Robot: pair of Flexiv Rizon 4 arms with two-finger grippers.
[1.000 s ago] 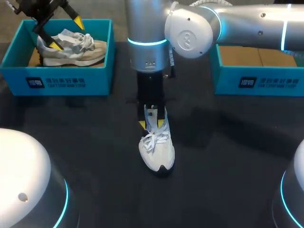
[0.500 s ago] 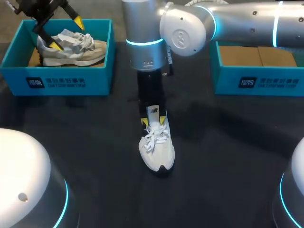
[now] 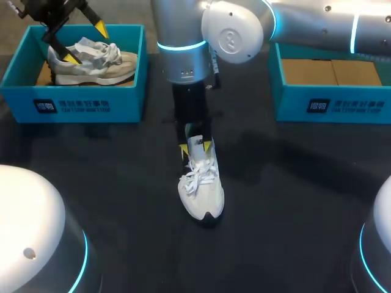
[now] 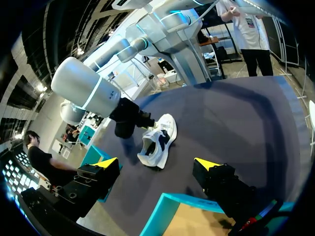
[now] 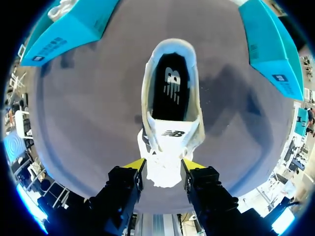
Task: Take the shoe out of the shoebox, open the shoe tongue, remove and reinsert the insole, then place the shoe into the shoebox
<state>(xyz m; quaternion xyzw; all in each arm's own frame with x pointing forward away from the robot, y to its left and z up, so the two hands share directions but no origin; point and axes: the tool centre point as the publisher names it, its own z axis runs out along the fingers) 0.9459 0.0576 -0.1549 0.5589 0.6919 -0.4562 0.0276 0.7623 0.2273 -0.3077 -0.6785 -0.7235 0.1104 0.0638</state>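
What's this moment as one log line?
right claw: shut on tongue; white shoe: on table; left claw: open over shoebox

My right arm [image 3: 183,43]: silver-grey shell, cyan light ring, round joint cap. Black fingers [image 5: 120,191], yellow fingertips [image 5: 135,163].

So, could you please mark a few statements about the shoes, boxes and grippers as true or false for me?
1. The white shoe stands on the table, outside both boxes. True.
2. The right shoebox holds a shoe. False: only its cardboard floor shows.
3. The right gripper is shut on the white shoe's tongue. True.
4. The left gripper is shut on the grey shoe. False: it is open, above that shoe in the left shoebox.
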